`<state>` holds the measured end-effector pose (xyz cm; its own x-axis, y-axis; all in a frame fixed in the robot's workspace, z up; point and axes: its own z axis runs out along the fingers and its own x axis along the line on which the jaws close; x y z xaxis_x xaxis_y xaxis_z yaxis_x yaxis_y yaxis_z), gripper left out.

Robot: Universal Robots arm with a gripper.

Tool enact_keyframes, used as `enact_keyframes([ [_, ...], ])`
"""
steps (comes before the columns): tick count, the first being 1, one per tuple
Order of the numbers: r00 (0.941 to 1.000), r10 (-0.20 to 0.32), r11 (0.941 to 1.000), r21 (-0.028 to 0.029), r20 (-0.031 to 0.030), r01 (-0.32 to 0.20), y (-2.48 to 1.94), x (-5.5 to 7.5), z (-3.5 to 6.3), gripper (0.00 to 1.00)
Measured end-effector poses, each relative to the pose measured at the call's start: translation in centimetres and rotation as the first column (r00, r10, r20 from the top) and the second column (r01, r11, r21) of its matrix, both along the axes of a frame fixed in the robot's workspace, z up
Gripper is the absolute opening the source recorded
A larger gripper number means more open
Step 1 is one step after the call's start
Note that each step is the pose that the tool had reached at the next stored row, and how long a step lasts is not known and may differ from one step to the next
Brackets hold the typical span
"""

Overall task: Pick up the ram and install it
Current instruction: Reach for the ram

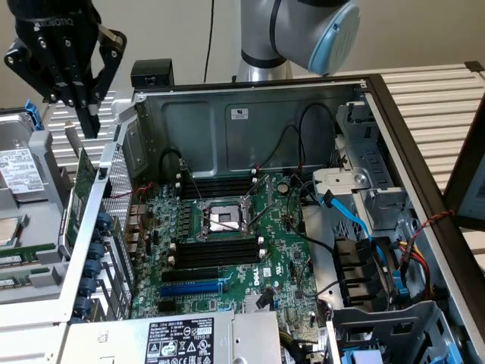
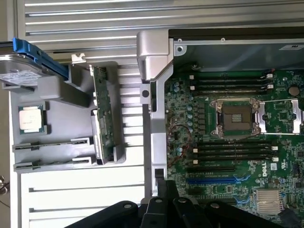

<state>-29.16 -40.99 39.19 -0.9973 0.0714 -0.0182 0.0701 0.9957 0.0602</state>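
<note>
Ram (image 1: 82, 193) is standing on edge in the tray (image 2: 61, 123), in holders at the front end, leaving its top edge free for grasping. Gripper (image 1: 89, 127) is hovering high up and off to the side, fingers closed, holding nothing. Beyond, black slots (image 1: 216, 250) are sitting empty.

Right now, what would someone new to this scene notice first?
The open computer case dominates, its green motherboard and bare processor socket in the middle. At the exterior view's left, the black gripper hangs shut above a grey tray where the ram sits on edge, unheld.
</note>
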Motion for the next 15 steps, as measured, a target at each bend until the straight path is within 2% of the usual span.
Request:
enact_keyframes([
  [15, 1.0, 0.0, 1.0, 0.0, 0.0, 0.0, -0.24, -6.8, -0.1, 0.1],
])
